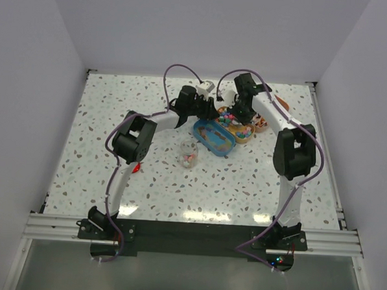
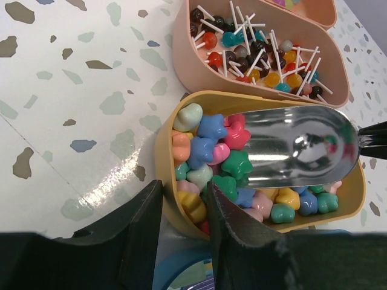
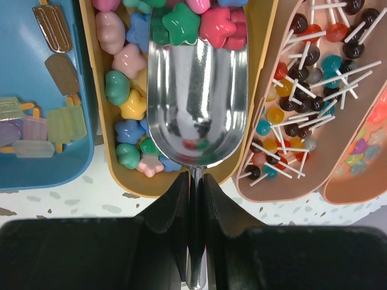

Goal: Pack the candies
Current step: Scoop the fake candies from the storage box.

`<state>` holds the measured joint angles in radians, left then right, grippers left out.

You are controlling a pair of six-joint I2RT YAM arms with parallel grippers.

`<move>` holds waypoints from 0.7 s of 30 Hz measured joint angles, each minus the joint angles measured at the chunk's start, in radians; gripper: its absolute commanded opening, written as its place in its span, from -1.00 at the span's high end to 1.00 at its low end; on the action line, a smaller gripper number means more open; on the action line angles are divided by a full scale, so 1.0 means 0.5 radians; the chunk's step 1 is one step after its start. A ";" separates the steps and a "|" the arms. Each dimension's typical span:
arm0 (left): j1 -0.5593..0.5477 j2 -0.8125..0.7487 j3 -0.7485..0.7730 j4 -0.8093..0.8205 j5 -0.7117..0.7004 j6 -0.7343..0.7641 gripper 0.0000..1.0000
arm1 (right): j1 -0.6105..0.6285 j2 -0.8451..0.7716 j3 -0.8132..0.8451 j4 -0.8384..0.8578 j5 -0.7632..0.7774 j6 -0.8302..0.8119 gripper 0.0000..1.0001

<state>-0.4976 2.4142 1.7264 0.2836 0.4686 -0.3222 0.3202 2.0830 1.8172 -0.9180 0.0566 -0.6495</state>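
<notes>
Right pincer [image 3: 195, 199] clenched on the handle of the scoop [image 3: 196, 96]. We note the bowl points to 12 o'clock and lies in the yellow tin [image 3: 92, 109] on the candies [image 3: 181, 24]. Left pincer [image 2: 183, 193] straddles that tin's end wall, and we cannot tell whether it clamps. Blue tin [image 3: 18, 60] at 9 o'clock of the yellow one, lollipop tin [image 3: 254, 175] at 3 o'clock, all on the desk [image 2: 72, 121].

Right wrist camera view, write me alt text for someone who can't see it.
The right gripper clamps the handle of a metal scoop whose front edge is among colourful candies in a yellow tray. A blue tray of ice-lolly sweets lies at picture left, a pink tray of lollipops at picture right.
</notes>
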 measured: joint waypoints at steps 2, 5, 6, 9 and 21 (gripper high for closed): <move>0.000 0.000 0.000 -0.001 0.001 0.000 0.22 | 0.007 0.010 0.000 0.009 0.001 -0.020 1.00; 0.000 0.000 0.000 0.000 0.002 0.000 0.22 | 0.010 0.028 0.000 0.053 -0.027 -0.032 1.00; 0.000 0.000 0.000 0.000 0.002 0.000 0.22 | 0.014 0.038 0.000 0.069 -0.040 -0.031 1.00; 0.000 0.000 0.000 0.000 0.002 0.000 0.23 | 0.016 0.047 -0.023 0.079 -0.045 -0.028 1.00; 0.000 0.000 0.004 -0.002 -0.005 0.002 0.24 | 0.000 0.051 -0.106 0.164 -0.066 0.170 1.00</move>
<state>-0.4976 2.4142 1.7283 0.2825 0.4660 -0.3210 0.3202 2.1086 1.7641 -0.8360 0.0235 -0.5644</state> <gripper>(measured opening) 0.389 0.145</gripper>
